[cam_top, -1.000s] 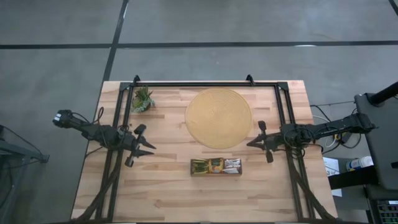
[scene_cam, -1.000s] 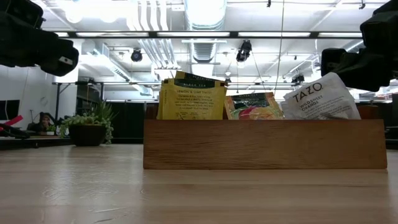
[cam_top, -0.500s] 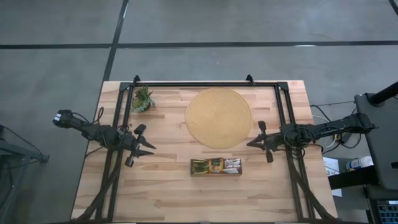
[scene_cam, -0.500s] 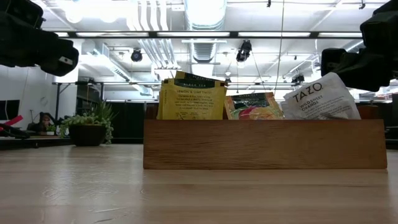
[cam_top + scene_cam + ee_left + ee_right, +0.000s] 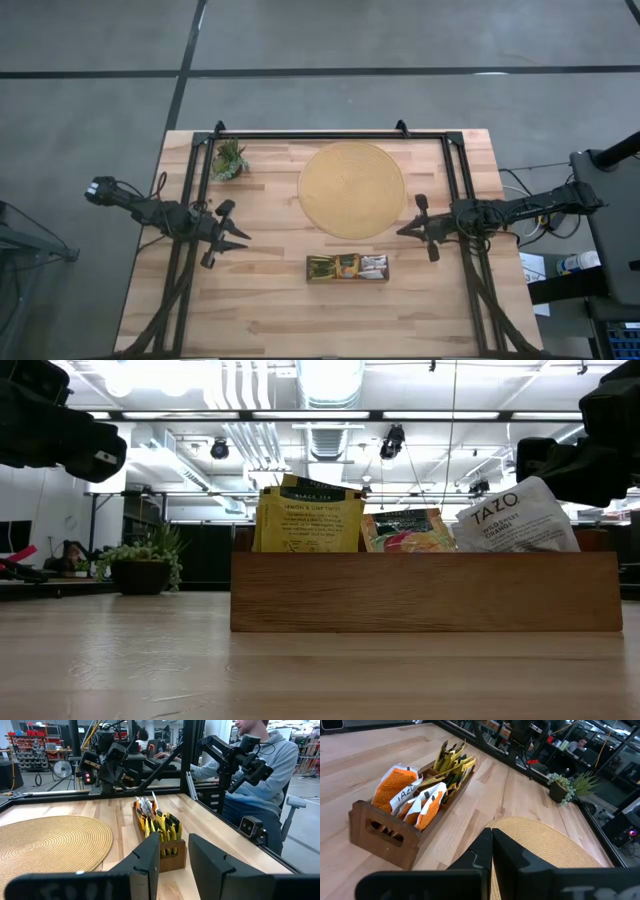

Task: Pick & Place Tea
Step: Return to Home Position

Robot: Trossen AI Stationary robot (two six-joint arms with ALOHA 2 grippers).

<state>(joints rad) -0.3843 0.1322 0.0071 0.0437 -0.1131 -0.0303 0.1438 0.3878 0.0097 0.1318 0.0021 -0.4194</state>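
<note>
While paper sachets [image 5: 305, 525] stand in wooden tray [image 5: 425, 595] | left pincer [image 5: 174, 842] parted | right pincer [image 5: 492, 836] closed

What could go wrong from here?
1. The tea sachets stand well above the wooden organizer rim; the white-and-orange sachet leans, so a bump could tip it out.
2. A person sits close by the table; any arm swing that way risks contact. Left pincer open, right pincer shut, both above the table.
</note>
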